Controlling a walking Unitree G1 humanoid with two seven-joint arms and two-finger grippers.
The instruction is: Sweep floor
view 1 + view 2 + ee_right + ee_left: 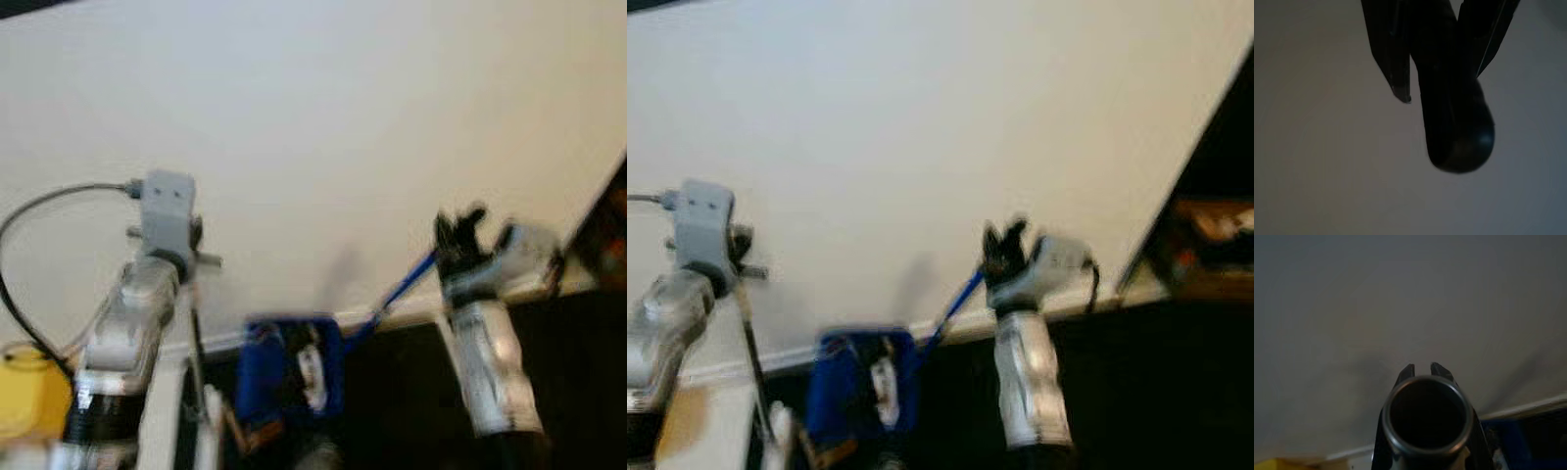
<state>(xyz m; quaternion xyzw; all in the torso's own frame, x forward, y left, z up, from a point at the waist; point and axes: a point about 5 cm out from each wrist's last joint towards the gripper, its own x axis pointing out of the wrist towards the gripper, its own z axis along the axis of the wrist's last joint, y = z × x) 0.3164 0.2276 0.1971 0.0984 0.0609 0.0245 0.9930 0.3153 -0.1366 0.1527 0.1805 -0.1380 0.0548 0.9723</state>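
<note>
A: Right end effector (1435, 93)?
B: Clenched on rounded black handle end (1459, 142), raised before plain white wall (343, 117).
A: Left end effector (1422, 371)?
B: Grasping dark hollow tube (1426, 415). Blue dustpan (289, 367) low between arms, near white baseboard (411, 315).

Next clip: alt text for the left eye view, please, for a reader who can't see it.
Blurred view facing a plain pale wall with a white baseboard. The right gripper is raised, closed on a blue handle that slants down to a blue dustpan on the dark floor; the left arm, raised at left, holds a thin pole. A yellow object sits at lower left.
</note>
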